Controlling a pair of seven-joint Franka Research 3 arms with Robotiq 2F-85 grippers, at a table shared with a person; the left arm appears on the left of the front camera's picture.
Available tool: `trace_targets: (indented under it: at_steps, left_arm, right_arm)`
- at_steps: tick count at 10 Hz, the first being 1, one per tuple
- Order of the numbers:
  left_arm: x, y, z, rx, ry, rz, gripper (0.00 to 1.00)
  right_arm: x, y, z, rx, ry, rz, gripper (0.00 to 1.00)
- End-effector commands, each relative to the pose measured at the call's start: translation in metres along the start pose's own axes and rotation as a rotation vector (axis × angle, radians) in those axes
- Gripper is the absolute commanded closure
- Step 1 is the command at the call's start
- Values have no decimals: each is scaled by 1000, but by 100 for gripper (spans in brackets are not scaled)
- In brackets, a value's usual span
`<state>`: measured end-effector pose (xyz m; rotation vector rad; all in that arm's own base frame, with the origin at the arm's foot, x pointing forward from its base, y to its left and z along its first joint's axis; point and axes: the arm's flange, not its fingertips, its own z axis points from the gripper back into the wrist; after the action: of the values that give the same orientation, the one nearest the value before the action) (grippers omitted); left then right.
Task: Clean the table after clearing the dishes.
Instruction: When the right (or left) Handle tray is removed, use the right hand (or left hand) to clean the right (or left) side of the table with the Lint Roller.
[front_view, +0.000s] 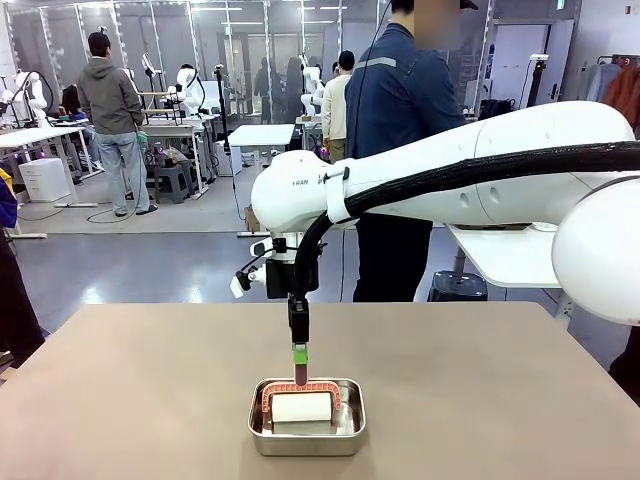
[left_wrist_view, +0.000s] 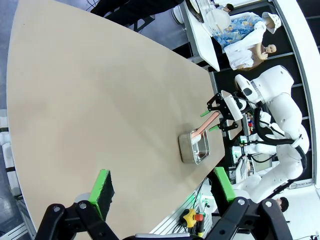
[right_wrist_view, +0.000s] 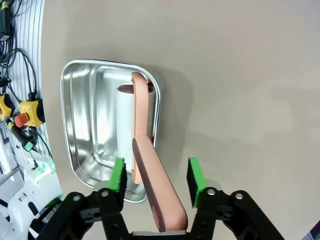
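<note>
1. The surface (front_view: 150, 400) is a broad matte taupe-beige top with rounded edges, smooth and plain. It reaches from the front view's near edge to the far side, where a person (front_view: 400, 150) in a dark blue jacket stands.
2. A small rectangular steel pan (front_view: 257, 430) with rounded corners and shiny walls sits on the surface near the robot's edge, about midway across.
3. In the pan lies a white cylindrical roller (front_view: 302, 407), held in a salmon-pink frame that arches over it.
4. The roller's flat salmon-pink handle (right_wrist_view: 155, 195) rises out of the pan, tilted, and passes between the green pads of the right claw (front_view: 300, 355).
5. The right claw hangs upright just above the pan with a pad on either side of the handle. I cannot tell whether the pads press on it or stand just off it.
6. The left claw (left_wrist_view: 161, 172) is released, its green pads spread wide with nothing between them. It is high over the surface and well apart from the pan.
</note>
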<state>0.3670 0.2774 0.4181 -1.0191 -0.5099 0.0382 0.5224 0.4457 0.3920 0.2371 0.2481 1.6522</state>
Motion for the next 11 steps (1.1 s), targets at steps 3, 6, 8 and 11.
trace_targets:
  at_steps: [3,6,8,11]
  left_arm:
    - [-4,-3,4,0,15,-6,0]
    - [-4,-3,4,0,15,-6,0]
    - [-4,-3,4,0,15,-6,0]
    - [-4,-3,4,0,15,-6,0]
  right_arm:
    - [2,15,10,-27,14,-21,97]
    - [2,27,22,-36,31,-36,100]
    - [0,49,38,-25,42,-75,100]
    - [-13,99,89,-129,17,-160,100]
